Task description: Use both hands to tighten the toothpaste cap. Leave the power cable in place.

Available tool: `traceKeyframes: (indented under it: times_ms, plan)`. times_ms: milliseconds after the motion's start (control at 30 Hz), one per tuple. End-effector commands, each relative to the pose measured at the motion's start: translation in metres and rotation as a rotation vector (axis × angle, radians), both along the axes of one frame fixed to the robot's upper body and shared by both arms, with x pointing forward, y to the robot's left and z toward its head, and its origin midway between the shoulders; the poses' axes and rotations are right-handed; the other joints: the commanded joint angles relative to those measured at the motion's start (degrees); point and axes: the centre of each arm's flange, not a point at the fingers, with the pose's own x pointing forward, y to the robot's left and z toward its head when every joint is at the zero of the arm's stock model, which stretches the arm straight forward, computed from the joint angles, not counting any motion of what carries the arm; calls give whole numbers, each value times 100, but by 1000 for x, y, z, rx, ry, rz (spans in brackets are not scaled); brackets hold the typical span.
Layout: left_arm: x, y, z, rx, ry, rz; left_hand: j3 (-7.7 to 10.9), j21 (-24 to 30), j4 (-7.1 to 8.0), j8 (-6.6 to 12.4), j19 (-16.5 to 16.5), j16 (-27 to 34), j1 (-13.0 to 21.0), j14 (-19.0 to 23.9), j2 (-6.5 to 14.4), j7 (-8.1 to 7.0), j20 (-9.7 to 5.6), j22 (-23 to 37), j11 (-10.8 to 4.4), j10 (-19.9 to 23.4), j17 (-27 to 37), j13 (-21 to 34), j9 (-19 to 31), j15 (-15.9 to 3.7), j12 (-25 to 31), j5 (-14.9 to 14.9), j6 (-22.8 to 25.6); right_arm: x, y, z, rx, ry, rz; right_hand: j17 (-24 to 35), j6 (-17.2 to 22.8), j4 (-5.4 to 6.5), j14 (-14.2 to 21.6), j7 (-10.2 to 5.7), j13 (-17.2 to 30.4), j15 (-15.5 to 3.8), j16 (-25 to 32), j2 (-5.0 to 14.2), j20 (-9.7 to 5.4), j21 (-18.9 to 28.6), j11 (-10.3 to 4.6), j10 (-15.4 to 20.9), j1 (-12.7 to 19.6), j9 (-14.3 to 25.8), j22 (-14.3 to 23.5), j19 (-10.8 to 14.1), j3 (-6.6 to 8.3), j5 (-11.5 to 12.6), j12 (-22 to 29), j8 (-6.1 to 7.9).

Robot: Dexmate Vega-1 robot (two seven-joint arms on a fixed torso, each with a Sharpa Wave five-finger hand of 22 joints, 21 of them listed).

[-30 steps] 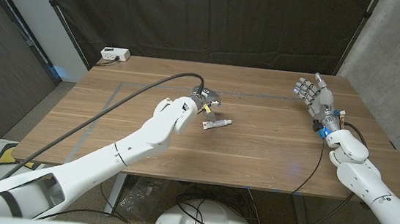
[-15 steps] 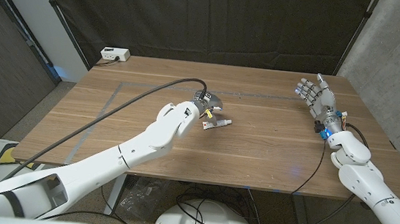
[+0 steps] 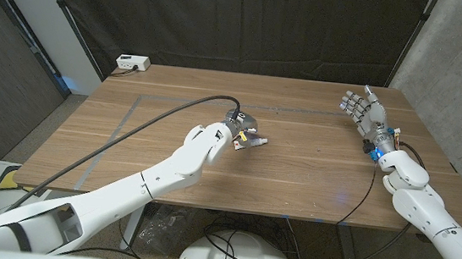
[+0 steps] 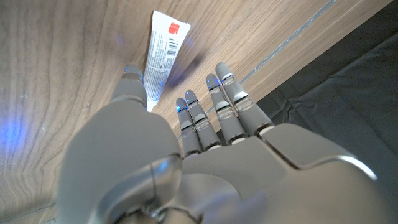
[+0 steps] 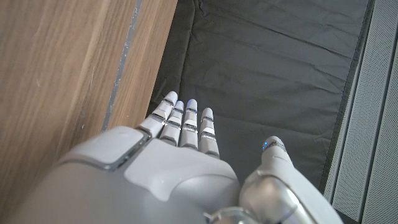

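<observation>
While the left hand (image 3: pixel 243 136) is stretched out to the middle of the table (image 3: pixel 312 167), its fingers (image 4: pixel 227 102) are seen extended over the toothpaste tube (image 4: pixel 163 55), which lies flat on the wood near the table's centre, somewhat toward the far edge. The thumb is placed just beside or on the tube's near end; actual contact cannot be told, and nothing is seen gripped. The cap end sticks out from under the hand. The right hand (image 3: pixel 367 113) is held upright near the far right corner of the table, fingers (image 5: pixel 186 124) apart and reaching up, nothing in it. A white power strip (image 3: pixel 132 63) is seen at the far left corner.
</observation>
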Motion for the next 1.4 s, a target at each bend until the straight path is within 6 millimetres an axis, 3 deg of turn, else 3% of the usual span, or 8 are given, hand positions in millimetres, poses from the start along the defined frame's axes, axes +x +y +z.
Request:
traceKeyframes:
  times_ms: [33,400,667,1400]
  plan:
    - [14,5,0,-31,33,25,53,13,-1,35,36,-10,25,91,67,6,-26,21,19,92,16,25,28,-535,-1,-12,97,3,0,1,-5,20,-4,31,28,-20,50,-15,16,4,7,11,-27,-25,-2,45,55,17,21,48,4,36,-22,-4]
    - [16,3,5,4,68,7,88,30,-11,55,79,-9,82,169,86,-17,-47,22,10,180,12,23,25,-557,-5,-23,207,5,0,0,-3,16,-3,31,27,-21,53,-12,16,1,8,12,-30,-35,4,48,53,18,22,61,3,36,-24,-7]
    - [4,1,16,16,71,-26,96,20,-14,32,54,-37,100,140,78,-10,-54,21,15,146,9,22,24,-558,-40,-33,184,1,-4,3,0,5,-8,32,26,-20,59,-17,17,5,9,11,-28,-47,-2,54,50,18,22,63,1,35,-24,-10]
    - [6,-7,4,1,119,18,88,-22,23,-20,-49,-94,69,66,53,10,-22,23,41,129,11,21,23,-516,-92,-61,151,0,-5,0,-1,22,6,33,36,-20,47,-20,17,11,1,10,-24,-75,-5,68,44,20,24,64,-2,33,-24,-11]
